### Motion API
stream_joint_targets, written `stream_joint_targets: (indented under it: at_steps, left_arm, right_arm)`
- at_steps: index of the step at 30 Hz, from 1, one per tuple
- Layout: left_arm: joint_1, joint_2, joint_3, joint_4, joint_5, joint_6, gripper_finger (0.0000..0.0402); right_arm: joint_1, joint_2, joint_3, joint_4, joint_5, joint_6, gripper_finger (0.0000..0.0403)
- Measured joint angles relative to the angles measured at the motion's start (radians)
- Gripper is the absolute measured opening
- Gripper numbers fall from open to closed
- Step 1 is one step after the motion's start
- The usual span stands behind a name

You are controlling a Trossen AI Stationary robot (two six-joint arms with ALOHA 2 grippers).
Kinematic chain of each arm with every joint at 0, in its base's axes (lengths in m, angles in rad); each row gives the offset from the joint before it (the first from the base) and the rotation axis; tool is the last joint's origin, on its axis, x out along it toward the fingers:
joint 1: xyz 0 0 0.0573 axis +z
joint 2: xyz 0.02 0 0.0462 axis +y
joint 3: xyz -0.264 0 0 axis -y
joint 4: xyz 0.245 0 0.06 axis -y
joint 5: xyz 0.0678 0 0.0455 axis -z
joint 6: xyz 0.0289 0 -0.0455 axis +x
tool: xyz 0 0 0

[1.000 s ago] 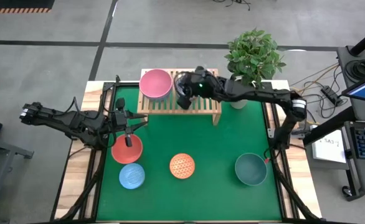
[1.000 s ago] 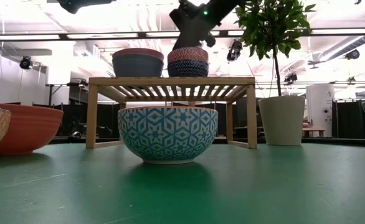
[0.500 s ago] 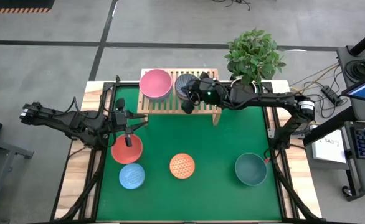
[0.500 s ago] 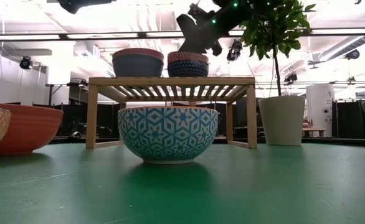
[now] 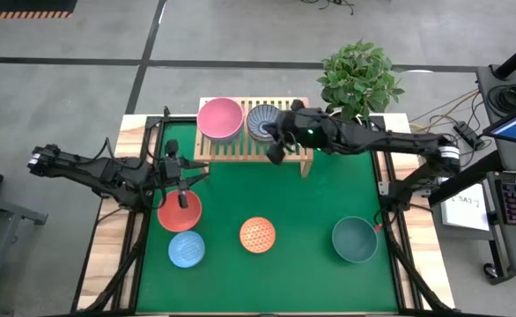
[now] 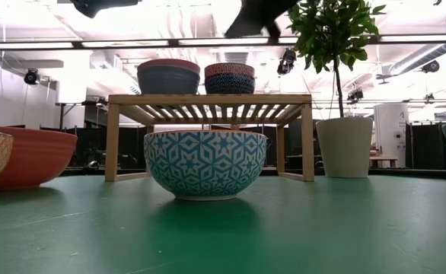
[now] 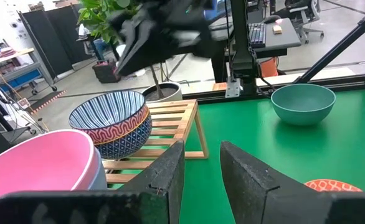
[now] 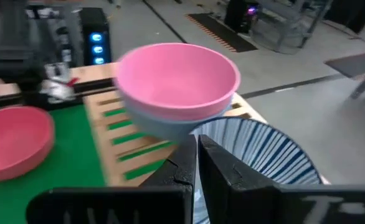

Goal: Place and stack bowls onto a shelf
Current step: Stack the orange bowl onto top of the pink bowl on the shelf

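The shelf [image 5: 295, 150] stands at the table's far middle. On it, a pink bowl [image 5: 219, 118] sits nested in a pale blue one. Beside it, a bowl striped blue inside and red-patterned outside sits nested in a dark blue-patterned one. My right gripper [image 5: 276, 152] hovers shut with its fingertips still over the striped bowl, holding nothing. My left gripper [image 5: 182, 190] stands open above the red bowl's [image 5: 180, 214] far rim, with nothing between its fingers [image 7: 170, 177]. A light blue bowl [image 5: 187, 249], an orange bowl [image 5: 258, 234] and a teal bowl [image 5: 355, 239] rest on the green mat.
A white pot [image 5: 335, 143] with a leafy plant [image 5: 359, 75] stands right of the shelf at the far edge. Green mat [image 5: 302, 211] lies bare between the shelf and the near row of bowls. Both arms' mounts flank the table.
My right gripper, shut throughout, has drawn back over the striped bowl stack toward the table's right and near side, rising a little. The stack stays put on the shelf, and its striped inside now shows.
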Motion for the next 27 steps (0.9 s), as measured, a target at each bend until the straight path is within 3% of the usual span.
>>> stream_joint_targets:
  at_steps: [8,18,20,23,27]
  left_arm:
    - [0.0,0.028,0.0,0.002,0.0,-0.1,0.0086]
    - [-0.002,0.134,0.0,-0.044,0.051,-0.422,0.0086]
    - [-0.002,0.169,0.025,-0.121,0.052,-0.561,0.0085]
    - [-0.002,0.246,0.114,-0.364,0.059,-0.82,0.0081]
    - [-0.021,0.404,0.265,-0.738,0.214,-1.18,0.0076]
  right_arm:
    - [0.168,-0.168,-0.142,-0.041,-0.002,0.002,0.0009]
    - [0.341,-0.328,-0.398,-0.032,0.001,0.002,0.0009]
    - [0.36,-0.353,-0.439,-0.002,0.0,0.002,0.0009]
    - [0.378,-0.385,-0.5,0.037,0.001,0.001,0.0009]
    - [0.384,-0.426,-0.554,0.079,0.001,0.001,0.0009]
